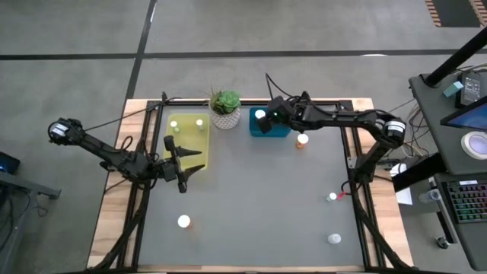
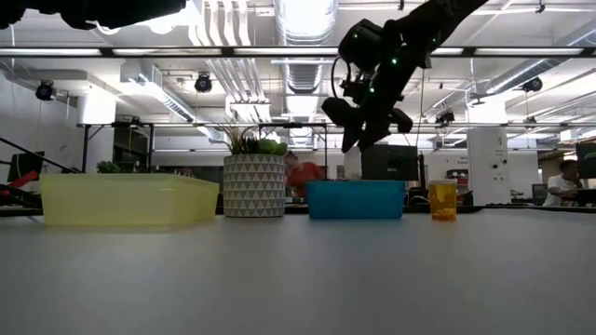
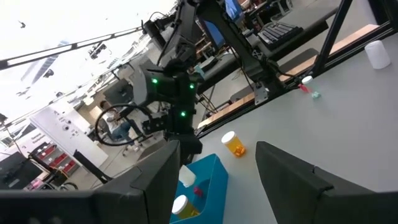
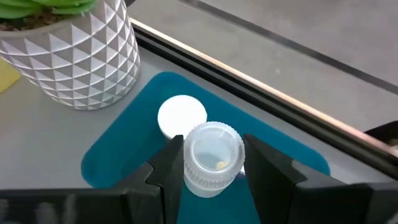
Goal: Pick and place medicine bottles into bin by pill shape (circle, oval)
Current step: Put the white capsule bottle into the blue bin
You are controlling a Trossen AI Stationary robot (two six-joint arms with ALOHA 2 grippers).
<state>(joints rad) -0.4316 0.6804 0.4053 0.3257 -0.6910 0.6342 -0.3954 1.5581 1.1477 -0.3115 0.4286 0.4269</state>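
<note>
A: Your right gripper (image 4: 211,165) is clamping a clear bottle (image 4: 210,158) by its sides above the blue bin (image 4: 130,134); the left gripper (image 1: 185,161) is waiting, fingers apart, beside the yellow bin (image 1: 204,144).

B: How is it handling?

A: Probably light, rigid and slick; hold it mid-body. The right arm is reaching across, wrist tipped downward, with a white-capped bottle (image 4: 181,115) standing in the bin beneath.
</note>
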